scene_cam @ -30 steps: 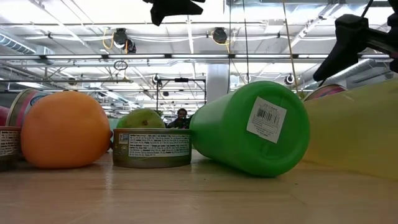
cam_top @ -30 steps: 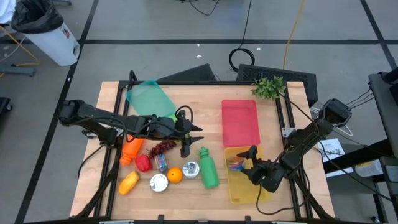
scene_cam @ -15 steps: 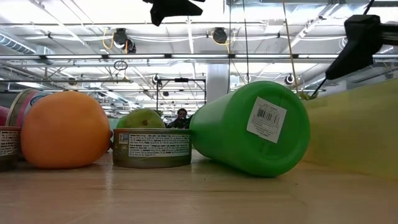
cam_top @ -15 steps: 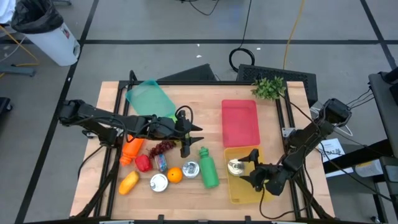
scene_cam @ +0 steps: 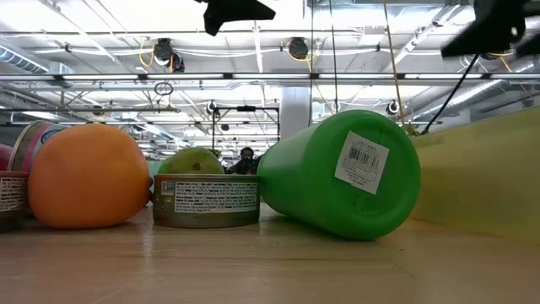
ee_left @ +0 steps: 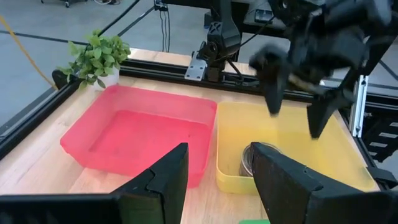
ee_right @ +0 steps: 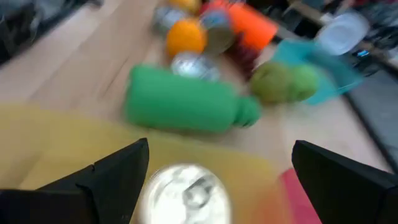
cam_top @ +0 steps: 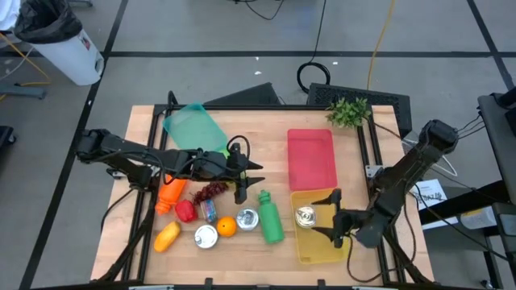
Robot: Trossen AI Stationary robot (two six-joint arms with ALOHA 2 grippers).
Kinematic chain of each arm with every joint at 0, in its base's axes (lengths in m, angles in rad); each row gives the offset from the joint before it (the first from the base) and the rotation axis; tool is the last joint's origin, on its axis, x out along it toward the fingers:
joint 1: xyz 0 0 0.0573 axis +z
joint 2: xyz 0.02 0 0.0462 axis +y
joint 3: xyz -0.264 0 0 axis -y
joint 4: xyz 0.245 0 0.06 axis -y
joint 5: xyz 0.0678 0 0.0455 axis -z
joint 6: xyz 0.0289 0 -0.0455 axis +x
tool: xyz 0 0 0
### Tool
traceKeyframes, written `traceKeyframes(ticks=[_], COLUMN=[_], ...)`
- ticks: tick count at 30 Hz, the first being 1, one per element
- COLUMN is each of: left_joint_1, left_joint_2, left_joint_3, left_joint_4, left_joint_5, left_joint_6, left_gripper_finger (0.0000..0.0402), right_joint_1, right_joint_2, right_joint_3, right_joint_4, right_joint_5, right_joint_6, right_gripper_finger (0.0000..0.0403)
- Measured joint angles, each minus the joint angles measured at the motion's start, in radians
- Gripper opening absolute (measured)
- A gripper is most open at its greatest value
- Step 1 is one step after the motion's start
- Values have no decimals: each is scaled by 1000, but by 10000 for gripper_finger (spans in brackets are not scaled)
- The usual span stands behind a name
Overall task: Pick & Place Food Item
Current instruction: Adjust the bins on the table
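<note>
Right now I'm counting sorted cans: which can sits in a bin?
The can in the yellow bin, by the right claw; the others lie on the table.

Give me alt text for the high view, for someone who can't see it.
Seen from above, the right gripper hangs open over a yellow bin holding a silver can, beside a red bin. The left gripper hovers mid-table over a green bottle, an orange, cans and other foods.

Bright, even light falls from ceiling strip lights [scene_cam: 126,42], which glare white in the low view. Shadows on the bench [cam_top: 145,242] are soft. The right wrist view is heavily motion-blurred.
</note>
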Motion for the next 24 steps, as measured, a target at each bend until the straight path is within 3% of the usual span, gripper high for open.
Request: traceKeyframes(ticks=[2,4,10,17,24], left_joint_1=[0,0,0,0,0], left_joint_2=[0,0,0,0,0], left_joint_3=[0,0,0,0,0], left_joint_4=[0,0,-3,-14,-14], left_joint_5=[0,0,0,0,0], left_joint_6=[-1,-1,-1,5,39], left_gripper_finger=[182,182,182,182,182], right_joint_1=[-15,-64,-335,-591,-696], right_joint_2=[-55,-105,-136,-93,-8], right_joint_3=[0,0,1,0,0], right_joint_4=[-7,-20,-225,-380,-403], right_joint_5=[28,-13,-325,-584,-634], right_joint_6=[-33,-55,-7,-24,-77], right_gripper_finger=[376,376,376,375,337])
